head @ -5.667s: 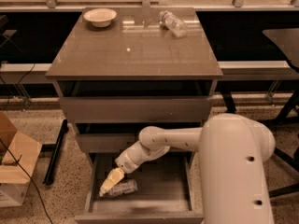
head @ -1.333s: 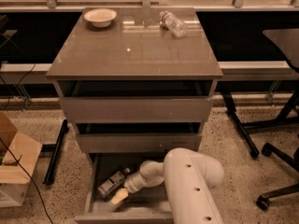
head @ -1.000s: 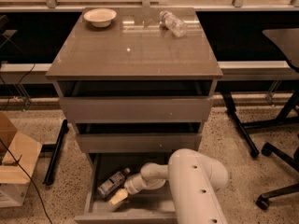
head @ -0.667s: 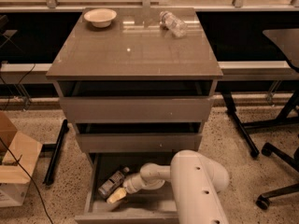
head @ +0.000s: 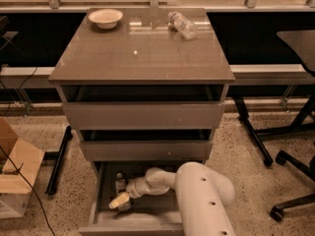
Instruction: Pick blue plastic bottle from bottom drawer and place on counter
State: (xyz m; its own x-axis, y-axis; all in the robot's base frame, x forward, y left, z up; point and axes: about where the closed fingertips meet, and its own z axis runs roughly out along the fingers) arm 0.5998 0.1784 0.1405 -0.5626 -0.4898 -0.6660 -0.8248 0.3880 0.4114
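Note:
The bottom drawer [head: 104, 191] is pulled open at the foot of the cabinet. The blue plastic bottle [head: 119, 184] lies on its floor at the left, with its cap toward the back. My gripper [head: 119, 201], with pale yellowish tips, is down inside the drawer at the bottle's near end and touches or overlaps it. My white arm [head: 202, 195] reaches in from the lower right and hides the drawer's right half. The counter [head: 140, 53] is the glossy slab on top of the cabinet, well above the gripper.
A pale bowl [head: 105, 17] sits at the counter's back left and a clear ribbed bottle [head: 182, 24] lies at its back right. Two shut drawers are above the open one. A cardboard box [head: 15, 173] stands on the floor at left, and chair legs [head: 283, 156] at right.
Since 5.7 s ago the arm has lowered into the drawer's left side. Over the last second the gripper has edged toward the bottle, which now points more toward the back.

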